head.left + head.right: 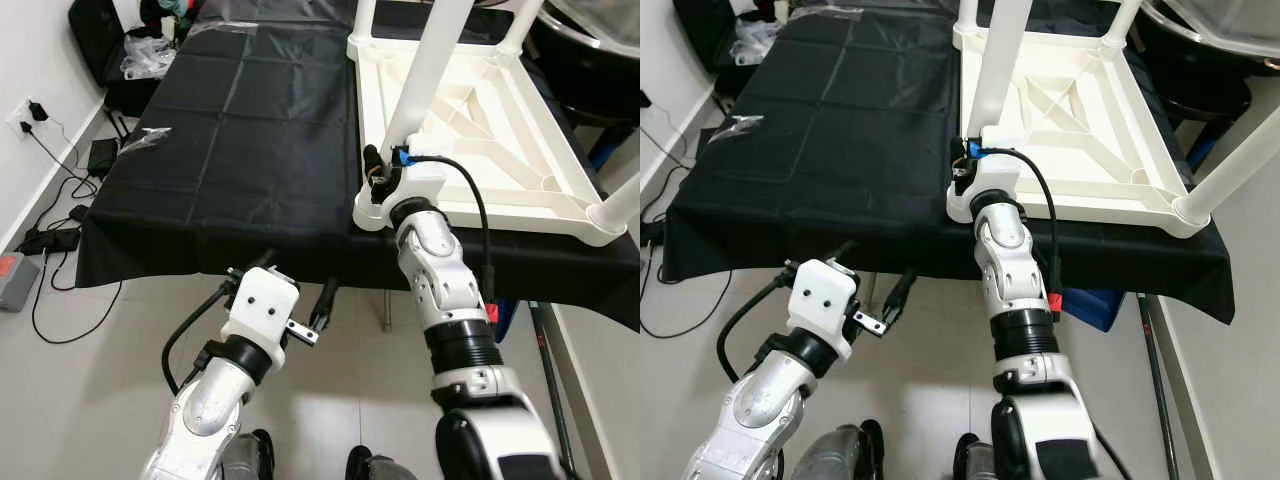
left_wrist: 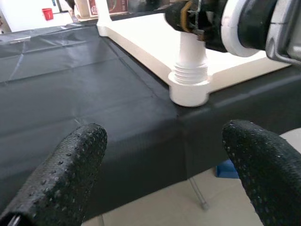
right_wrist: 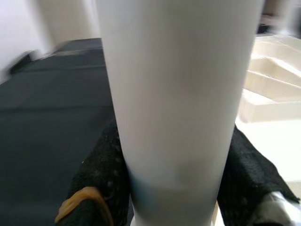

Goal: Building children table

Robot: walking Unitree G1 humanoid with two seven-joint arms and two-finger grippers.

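Note:
A white plastic children's table (image 1: 520,160) lies upside down on a black-covered work table (image 1: 230,130). White legs stand up from its corners. My right gripper (image 1: 385,172) is shut on the base of the near-left leg (image 1: 428,70), just above its corner socket (image 2: 189,92). In the right wrist view the leg (image 3: 178,94) stands between the black fingers (image 3: 101,165). The leg's threaded end (image 2: 190,70) sits in the socket. My left gripper (image 1: 295,282) hangs open below the work table's front edge, nothing between its fingers (image 2: 61,174).
Other legs stand at the far-left (image 1: 364,20), far-right (image 1: 520,25) and near-right (image 1: 620,205) corners. Clear plastic wrap (image 1: 145,140) lies on the cloth's left side. Cables and adapters (image 1: 60,235) cover the floor at left. A blue box (image 1: 1100,305) sits under the table.

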